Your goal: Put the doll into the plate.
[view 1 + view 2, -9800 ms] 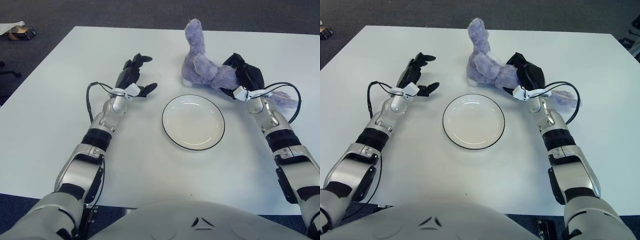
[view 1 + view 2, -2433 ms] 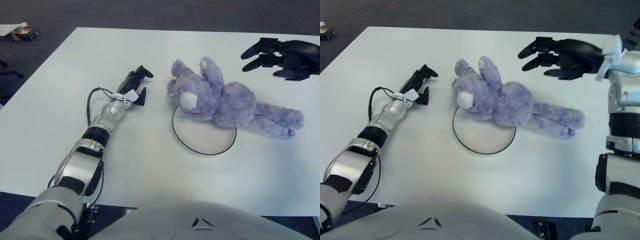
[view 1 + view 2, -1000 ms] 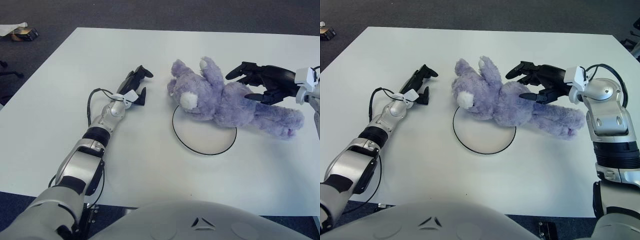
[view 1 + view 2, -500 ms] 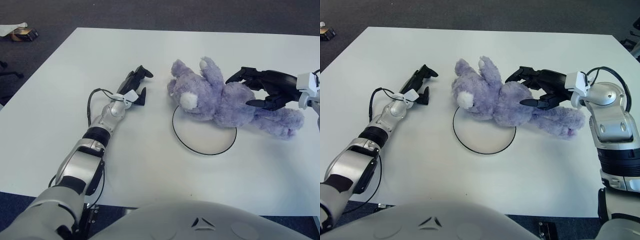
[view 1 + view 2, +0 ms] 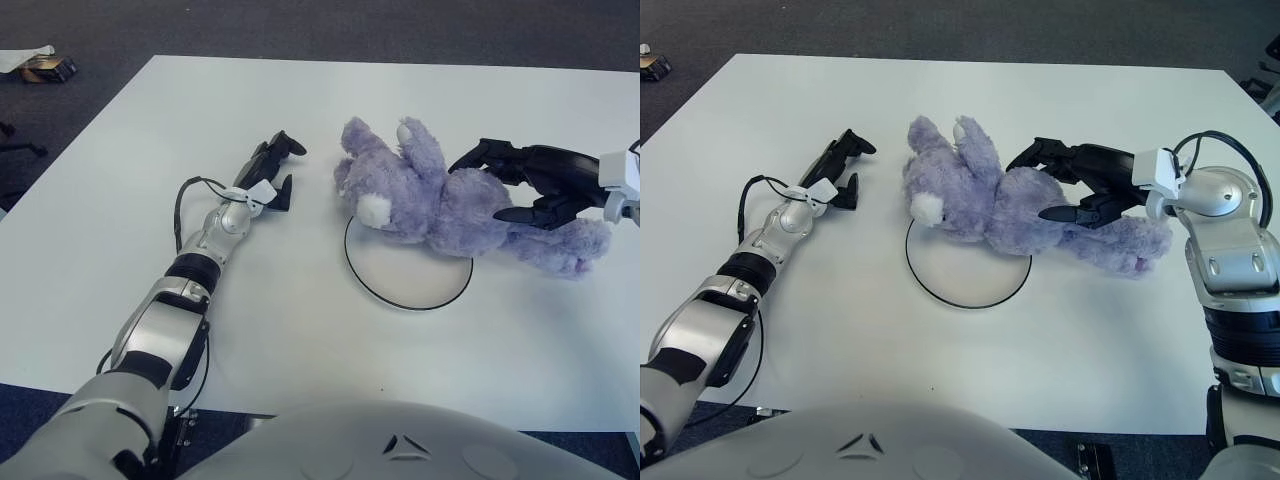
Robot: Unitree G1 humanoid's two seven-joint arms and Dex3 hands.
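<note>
Lying on its side across the far-right rim of the round white plate with a thin dark edge (image 5: 400, 290), the fluffy purple plush doll (image 5: 450, 205) has only its rump and body over the dish, while its head and long ears trail off to the plate's right onto the white surface (image 5: 300, 350). The black three-fingered right hand (image 5: 1080, 185) sits at the doll's middle, to the plate's upper right, its fingers spread around the plush with the tips touching or just short of the fur, not visibly squeezed on it. By the look of it the step in hand is repositioning: the doll is only half delivered and this hand is getting a fresh hold on the body. The next move calls for closing the fingers on the torso and dragging or lifting it toward the plate's centre so the head and ears come off the surface; soft fur may slip or the ears may stay draped over the rim. The left hand (image 5: 268, 170), fingers loosely curled and holding nothing, shows well to the plate's left.
</note>
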